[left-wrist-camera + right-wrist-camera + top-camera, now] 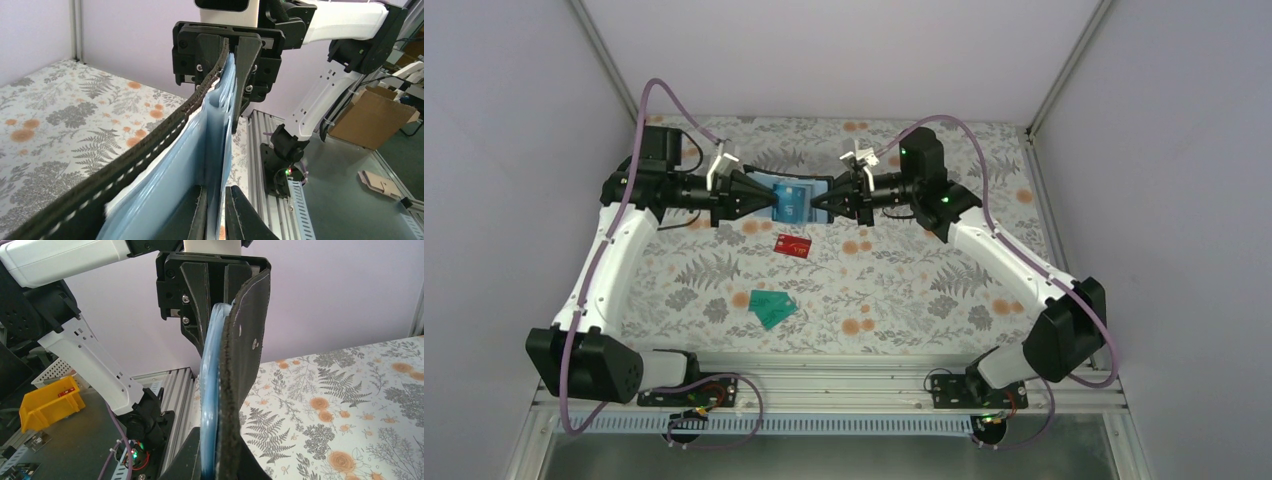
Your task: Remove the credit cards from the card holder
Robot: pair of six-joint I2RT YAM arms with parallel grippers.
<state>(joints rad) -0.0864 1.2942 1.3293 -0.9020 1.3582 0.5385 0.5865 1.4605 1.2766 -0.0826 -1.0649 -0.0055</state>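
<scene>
The card holder [804, 186] hangs in the air at the back of the table, stretched between both grippers. Its black stitched outer edge [150, 150] and pale blue inner layers [210, 370] show edge-on. My right gripper [220, 460] is shut on one end, with the black skin and the blue layers both between its fingers. My left gripper [216, 215] pinches only a thin blue sheet [226, 130], seemingly the blue credit card; the black skin lies outside its fingers. A red card [793, 245] and two teal-green cards [771, 308] lie on the floral table.
The floral tablecloth [924, 280] covers the table. An aluminium rail [844, 385] with both arm bases runs along the near edge. White walls close in the left, right and back. A yellow bin [47, 402] and a cardboard box [370, 117] stand off the table.
</scene>
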